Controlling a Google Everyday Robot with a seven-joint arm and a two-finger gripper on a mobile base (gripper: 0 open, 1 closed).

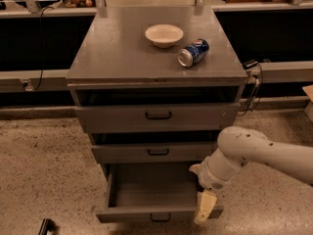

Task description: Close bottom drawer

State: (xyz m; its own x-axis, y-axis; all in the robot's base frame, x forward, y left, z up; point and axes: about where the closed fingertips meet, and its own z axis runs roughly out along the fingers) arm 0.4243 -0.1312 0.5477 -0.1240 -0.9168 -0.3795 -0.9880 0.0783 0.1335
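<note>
The bottom drawer (146, 213) of the grey cabinet is pulled out. Its inside looks empty, and its low front panel carries a small dark handle (160, 218). My gripper (205, 205) comes in from the right on a white arm (254, 153) and hangs at the drawer's front right corner, over the end of the front panel. The middle drawer (157, 152) and the top drawer (157, 115) stand partly open.
On the cabinet top (117, 53) sit a white bowl (164, 35) and a blue soda can (193, 53) lying on its side. A cable (252, 89) hangs at the cabinet's right side. A dark counter runs behind, and speckled floor (49, 170) lies on both sides.
</note>
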